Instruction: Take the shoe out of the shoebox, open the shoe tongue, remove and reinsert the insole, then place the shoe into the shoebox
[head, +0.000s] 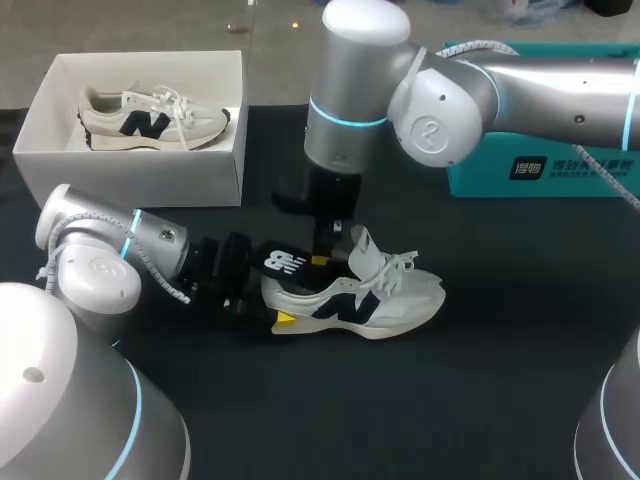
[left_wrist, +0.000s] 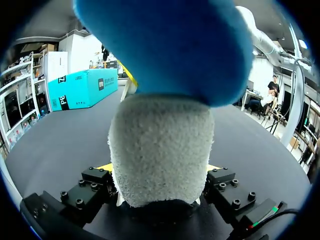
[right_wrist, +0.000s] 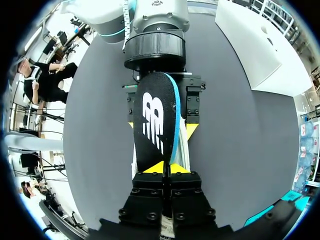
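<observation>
- shoebox (head: 140, 172): white, lid off, at the table's far left, well apart from the work. A second shoe (head: 150, 120) lies inside, so there looks to be little room in there.
- left gripper (left_wrist: 159, 172): low at the heel, fingers spread about heel-wide and pressed on it from both sides. It has hold of the shoe.
- shoe (head: 375, 300): sits on its sole near the middle of the table (head: 500, 390), toe pointing away from the left arm.
  - Probably light, with a soft upper.
  - The heel cup looks like the stiffest part, so that is the best place to clamp.
- insole (right_wrist: 152, 120): black top, blue underside, tilted over the heel opening.
  - Thin foam, so likely floppy and very light, and it will buckle if pushed from its end.
  - Best pinched near the edge and fed in toe-first.
  - Can't tell whether its front end is inside the shoe.
- right gripper (right_wrist: 165, 167): comes down from above, fingers nearly together, pinched on the insole's edge.
- tongue (head: 365, 245): pulled up, with loose laces (head: 400, 265) just beside it. Both crowd the opening and could snag.
- The two grippers are near each other at the heel, so it's a tight spot.
- teal box (head: 540, 170): far right, well apart, not in the way.
</observation>
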